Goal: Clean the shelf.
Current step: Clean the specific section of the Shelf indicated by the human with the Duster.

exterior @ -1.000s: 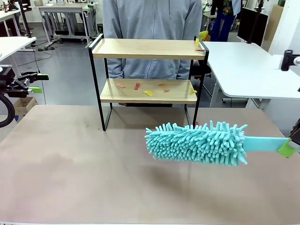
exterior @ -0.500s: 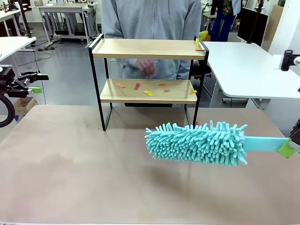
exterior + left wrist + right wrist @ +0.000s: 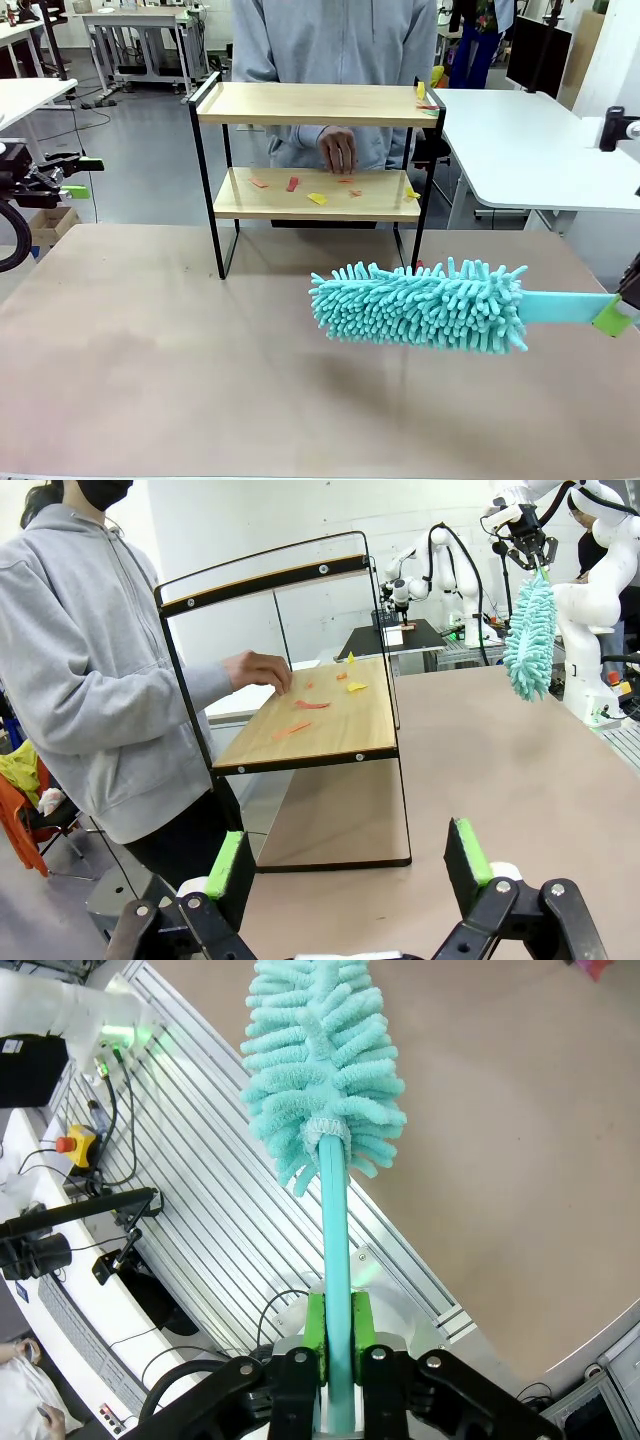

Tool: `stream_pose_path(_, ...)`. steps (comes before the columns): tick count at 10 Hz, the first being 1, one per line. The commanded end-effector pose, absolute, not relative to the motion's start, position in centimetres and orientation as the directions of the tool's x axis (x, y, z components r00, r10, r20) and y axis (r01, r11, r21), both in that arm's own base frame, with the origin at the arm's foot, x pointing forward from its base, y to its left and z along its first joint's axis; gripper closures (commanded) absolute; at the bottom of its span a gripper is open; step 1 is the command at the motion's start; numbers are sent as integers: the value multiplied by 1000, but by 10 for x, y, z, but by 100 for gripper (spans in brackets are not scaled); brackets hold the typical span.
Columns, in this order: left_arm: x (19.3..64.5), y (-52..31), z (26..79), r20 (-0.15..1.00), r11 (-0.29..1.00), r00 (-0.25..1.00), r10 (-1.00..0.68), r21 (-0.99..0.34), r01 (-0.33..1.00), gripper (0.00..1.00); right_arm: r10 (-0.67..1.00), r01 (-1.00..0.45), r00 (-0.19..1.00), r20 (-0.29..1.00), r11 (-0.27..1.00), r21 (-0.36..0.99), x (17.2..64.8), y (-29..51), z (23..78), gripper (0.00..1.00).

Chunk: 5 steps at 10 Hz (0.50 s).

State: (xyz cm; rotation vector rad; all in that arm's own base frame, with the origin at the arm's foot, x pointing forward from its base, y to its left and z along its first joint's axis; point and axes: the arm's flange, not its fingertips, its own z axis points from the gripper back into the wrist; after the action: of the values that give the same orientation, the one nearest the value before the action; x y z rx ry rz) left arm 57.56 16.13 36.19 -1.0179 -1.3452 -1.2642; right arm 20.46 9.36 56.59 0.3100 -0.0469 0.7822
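Hand of the person point(image 3: 340, 150) is now reaching among paper scraps point(image 3: 316, 198) on the lower board of the shelf point(image 3: 300, 104), well ahead of the spread left pincer point(image 3: 346, 865). Right pincer point(image 3: 337, 1335) is pinching the duster point(image 3: 322, 1070) handle, short of the shelf; sweeping is probably waiting.

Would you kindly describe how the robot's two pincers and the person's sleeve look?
Both the left pincer and right pincer are black and two-fingered, with bright green pads and round bolts at the joints. The right arm is white with rounded segments. The person's sleeve is light grey hoodie fabric.
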Motion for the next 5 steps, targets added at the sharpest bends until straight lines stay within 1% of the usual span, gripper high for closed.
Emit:
stream_pose_path(1, 574, 159, 364, 985, 106, -165, -55, 170, 980, 0, 688, -703, 708, 160, 662, 259, 206, 94, 567, 87)
stream_pose_path(5, 574, 159, 364, 985, 106, -165, -55, 170, 980, 0, 688, -703, 708, 160, 662, 259, 206, 94, 567, 87)
